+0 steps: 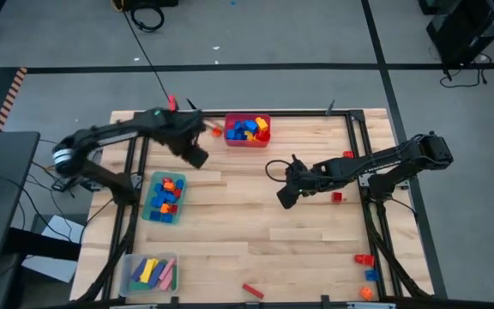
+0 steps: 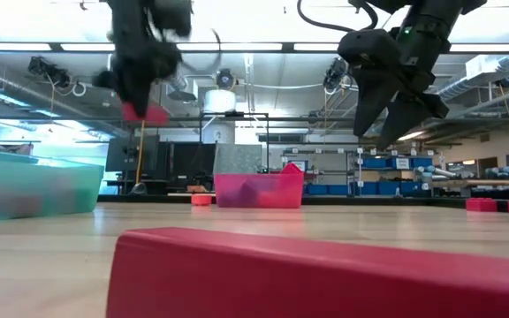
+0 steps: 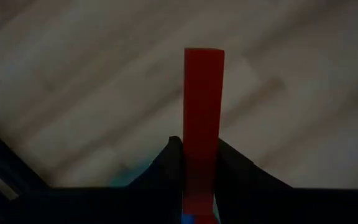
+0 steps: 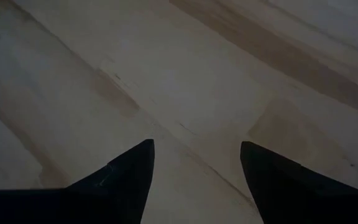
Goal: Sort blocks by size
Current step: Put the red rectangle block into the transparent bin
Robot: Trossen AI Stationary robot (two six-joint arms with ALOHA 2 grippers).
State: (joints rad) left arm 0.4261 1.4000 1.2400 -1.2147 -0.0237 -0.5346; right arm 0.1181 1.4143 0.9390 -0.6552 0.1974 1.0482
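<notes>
I am seeing the left gripper (image 3: 199, 163) clamping a long red block (image 3: 203, 112) above the table (image 1: 256, 215); right gripper (image 4: 196, 163) hanging spread, empty, over bare wood.

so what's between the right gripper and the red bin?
Bare wood in the high view: nothing lies between the open right gripper and the red bin.

We see a gray floor (image 1: 256, 34) with dark lines around the wooden table (image 1: 256, 249). Long ceiling lights (image 2: 263, 46) shine above shelves (image 2: 387, 172).
</notes>
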